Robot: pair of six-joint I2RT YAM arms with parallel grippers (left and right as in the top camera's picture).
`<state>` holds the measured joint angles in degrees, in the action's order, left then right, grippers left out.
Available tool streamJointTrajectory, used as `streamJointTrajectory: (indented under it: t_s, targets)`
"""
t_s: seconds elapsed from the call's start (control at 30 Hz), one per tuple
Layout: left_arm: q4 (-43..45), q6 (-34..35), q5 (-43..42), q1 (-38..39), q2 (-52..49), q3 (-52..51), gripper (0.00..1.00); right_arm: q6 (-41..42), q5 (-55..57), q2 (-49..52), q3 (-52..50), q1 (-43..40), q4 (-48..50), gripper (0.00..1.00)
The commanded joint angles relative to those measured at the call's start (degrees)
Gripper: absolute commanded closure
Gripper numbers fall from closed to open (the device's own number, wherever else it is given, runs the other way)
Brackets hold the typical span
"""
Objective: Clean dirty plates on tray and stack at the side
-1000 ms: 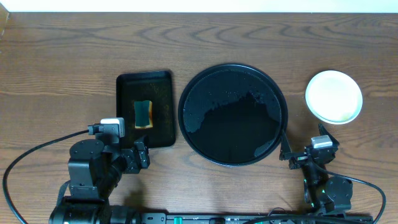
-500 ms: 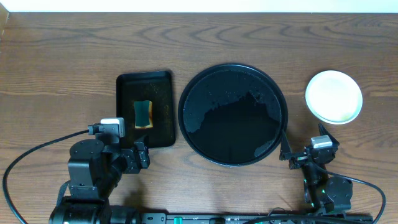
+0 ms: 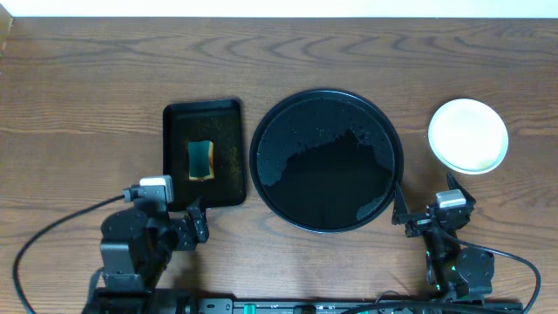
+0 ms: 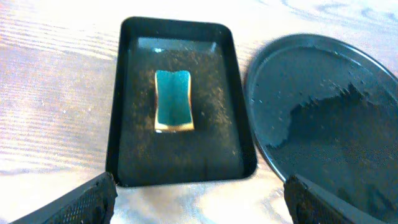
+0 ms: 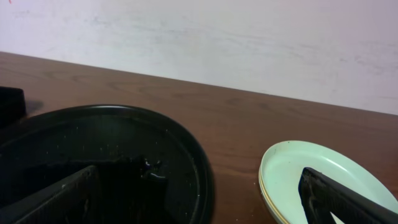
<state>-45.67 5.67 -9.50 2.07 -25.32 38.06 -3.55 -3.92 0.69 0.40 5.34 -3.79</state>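
The round black tray (image 3: 256,162) lies mid-table, wet and speckled, with no plates on it; it also shows in the wrist views (image 4: 323,112) (image 5: 186,155). The plates (image 3: 467,135) sit stacked on the wood to its right, a clean pale blue-green one on top and a yellowish rim under it (image 5: 311,177). My left gripper (image 3: 185,215) (image 4: 202,208) hovers open just in front of the rectangular tray, holding nothing. By the round tray's front right rim, my right gripper (image 3: 426,199) (image 5: 199,208) stands open and empty, between tray and plates.
A smaller rectangular black tray (image 3: 228,148) (image 4: 118,112) left of the round one holds a teal and yellow sponge (image 3: 201,160) (image 4: 172,101). Bare wooden table (image 3: 87,105) surrounds everything; a pale wall (image 5: 249,37) rises behind.
My left arm has drawn back slightly toward the table's front edge. The right arm, trays and plates have not moved.
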Motion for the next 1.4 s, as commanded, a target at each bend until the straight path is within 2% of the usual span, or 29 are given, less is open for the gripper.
streamJointTrajectory:
  t_s: [0.0,0.27,0.57,0.67,0.8,1.37]
  targets:
    - [5.9,-0.9,1.0,-1.5,6.7,-9.4,0.14,-0.6,0.7,-0.4,-0.1,0.3,-0.3,0.01]
    - [25.0,-0.9,1.2,-2.0,17.9,-25.3,0.14,-0.6,0.7,-0.4,-0.1,0.3,-0.3,0.01]
    - [49.1,-2.7,1.2,-2.0,25.3,-37.9,0.14,-0.6,0.7,-0.4,-0.1,0.3,-0.3,0.01]
    - [49.7,-6.1,1.2,-2.0,25.2,-37.8,0.13,-0.6,0.7,-0.4,-0.1,0.3,-0.3,0.01]
    - [42.3,-5.6,1.1,-2.0,25.2,-37.8,0.13,-0.6,0.7,-0.4,-0.1,0.3,-0.3,0.01]
    - [42.3,-5.7,1.2,-2.0,25.1,-37.8,0.13,-0.6,0.7,-0.4,-0.1,0.3,-0.3,0.01]
